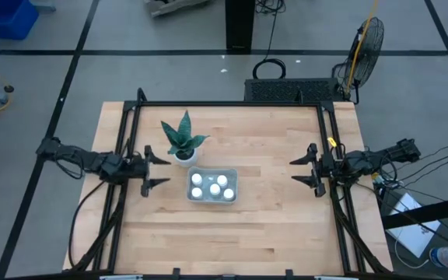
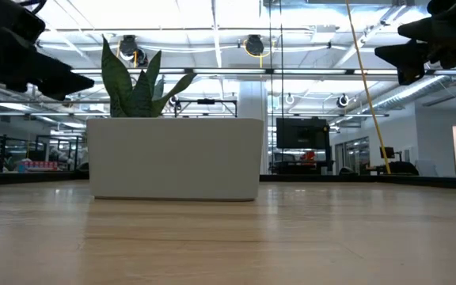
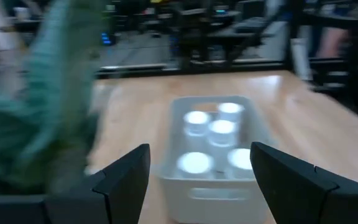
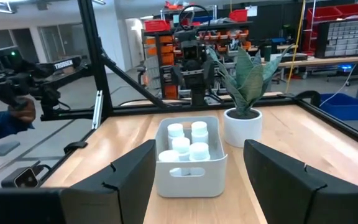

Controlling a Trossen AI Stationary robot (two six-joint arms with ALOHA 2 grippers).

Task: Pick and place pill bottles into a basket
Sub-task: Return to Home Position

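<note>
The pale grey-blue basket (image 1: 212, 186) stands on the table's middle with several white pill bottles (image 1: 215, 186) upright inside it; it also shows in the left wrist view (image 3: 216, 163), the right wrist view (image 4: 189, 160) and the low view (image 2: 174, 157). My left gripper (image 1: 158, 170) hovers open at the table's left, pointing at the basket. My right gripper (image 1: 302, 170) hovers open at the table's right, pointing at the basket. Both are empty.
A white pot with a green spiky plant (image 1: 183, 140) stands just beyond the basket's far left corner, close to my left gripper. A black frame (image 1: 232, 105) runs along the table's far, left and right sides. Bare wood (image 1: 232, 241) lies near the front edge.
</note>
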